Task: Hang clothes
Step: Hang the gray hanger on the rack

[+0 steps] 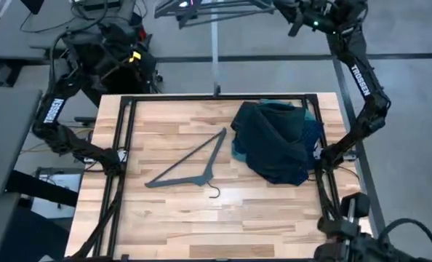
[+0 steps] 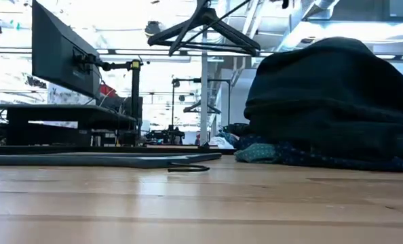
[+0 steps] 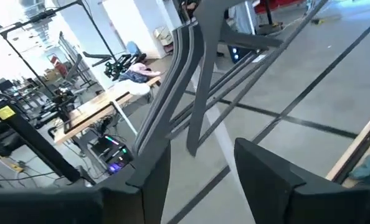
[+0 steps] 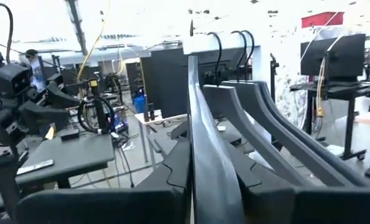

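The clothes (image 1: 278,142) lie in one dark heap on the right half of the wooden table (image 1: 172,218), inside the black frame (image 1: 125,120) that runs round the tabletop. The garments are folded over one another, so they are hard to tell apart: a dark charcoal layer covers most of the heap, a teal edge (image 1: 237,151) shows at its left side, and in the low view a blue dotted fabric (image 2: 303,154) peeks out from under the dark mass. How each piece lies underneath is hidden.

A black hanger (image 1: 190,164) lies flat on the table just left of the heap, apart from it, its hook toward the near edge.

The right gripper (image 4: 213,177) is raised beyond the far edge of the table, up at the rack (image 1: 216,9). Its fingers close on a hanger arm (image 4: 207,143) that runs between them; three more hangers hang just beside it, hooks over a white bar (image 4: 219,42).

The left gripper (image 3: 200,174) is also lifted off the table at the far left, its fingers spread with nothing between them. Its camera looks past them at hangers (image 3: 191,81) on the rack pole and the grey floor.
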Controlling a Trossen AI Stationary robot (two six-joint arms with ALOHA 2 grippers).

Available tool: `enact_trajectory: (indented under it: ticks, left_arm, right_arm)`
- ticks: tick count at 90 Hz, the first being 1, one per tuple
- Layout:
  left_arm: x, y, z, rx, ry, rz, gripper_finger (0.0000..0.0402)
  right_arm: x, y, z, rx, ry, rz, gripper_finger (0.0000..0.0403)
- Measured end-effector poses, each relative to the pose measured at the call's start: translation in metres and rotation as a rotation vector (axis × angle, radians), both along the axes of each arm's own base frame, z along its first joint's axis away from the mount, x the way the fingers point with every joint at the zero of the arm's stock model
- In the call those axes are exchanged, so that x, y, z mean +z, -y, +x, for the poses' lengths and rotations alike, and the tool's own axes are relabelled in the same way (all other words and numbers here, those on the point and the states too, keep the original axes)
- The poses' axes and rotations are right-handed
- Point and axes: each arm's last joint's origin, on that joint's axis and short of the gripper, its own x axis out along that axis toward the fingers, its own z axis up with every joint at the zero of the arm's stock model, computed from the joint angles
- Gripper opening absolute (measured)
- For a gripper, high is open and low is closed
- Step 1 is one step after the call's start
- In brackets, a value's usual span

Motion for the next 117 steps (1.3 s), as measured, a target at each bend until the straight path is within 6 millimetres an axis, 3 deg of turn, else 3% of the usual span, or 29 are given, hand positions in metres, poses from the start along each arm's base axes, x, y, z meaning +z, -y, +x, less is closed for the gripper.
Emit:
enact_trajectory:
  ticks: [23,50,73,102,117]
  left_arm:
    - [-0.007,-0.005,0.004,0.008,-0.072,-0.018,0.0161]
    - [-0.007,-0.005,0.004,0.011,-0.058,-0.023,0.0161]
    - [-0.007,-0.005,0.004,0.012,-0.043,-0.03,0.0161]
    - [-0.007,-0.005,0.005,0.015,-0.023,-0.042,0.0161]
    - [-0.007,-0.005,0.005,0.017,-0.015,-0.052,0.0161]
  right_arm:
    - [0.003,-0.005,-0.002,0.025,0.017,0.03,0.0029]
    - [0.022,-0.037,-0.011,0.05,-0.003,-0.028,0.0029]
    - [0.023,-0.028,-0.034,-0.072,-0.016,0.0,0.0029]
    - [0.006,-0.006,-0.024,-0.085,-0.08,0.027,0.0031]
    - [-0.009,0.007,-0.02,-0.11,-0.139,0.113,0.009]
